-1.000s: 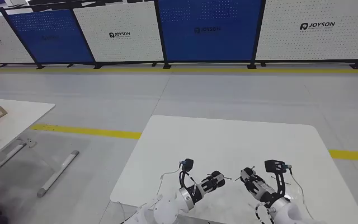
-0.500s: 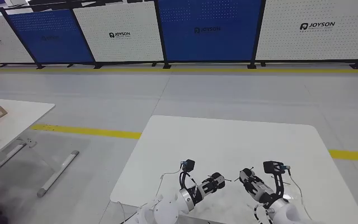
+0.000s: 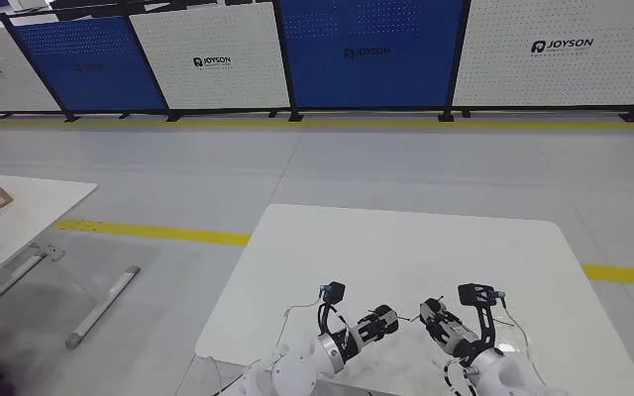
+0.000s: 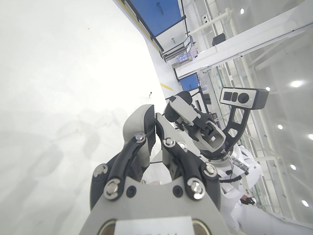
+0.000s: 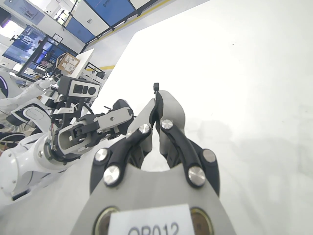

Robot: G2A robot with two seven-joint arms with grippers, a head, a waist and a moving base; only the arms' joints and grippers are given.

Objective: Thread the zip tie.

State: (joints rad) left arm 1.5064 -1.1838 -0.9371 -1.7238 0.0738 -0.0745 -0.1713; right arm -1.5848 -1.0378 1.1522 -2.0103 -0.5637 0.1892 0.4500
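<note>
In the top view both arms sit over the near edge of the white table [image 3: 396, 238], their tips facing each other with a small gap between. My left gripper [image 3: 393, 318] [image 4: 155, 113] is shut, and a thin black strap of the zip tie [image 4: 156, 162] crosses behind its fingers. My right gripper [image 3: 424, 309] [image 5: 156, 96] is shut on the zip tie, whose small black head [image 5: 156, 86] pokes out past its fingertips. The right wrist view has the left gripper [image 5: 122, 111] close beside it, with thin black strands at its tip. The right gripper [image 4: 172, 100] appears just beyond the left fingertips in the left wrist view.
The table's far and side parts are bare white surface. Its left edge and rounded corner [image 5: 137, 32] drop to a grey floor with a yellow line [image 3: 149, 233]. Another white table [image 3: 30, 198] stands far left, and blue and white panels [image 3: 367, 49] line the back.
The right arm has shifted a little to the left, bringing its gripper closer to the left gripper. The left arm has hardly moved.
</note>
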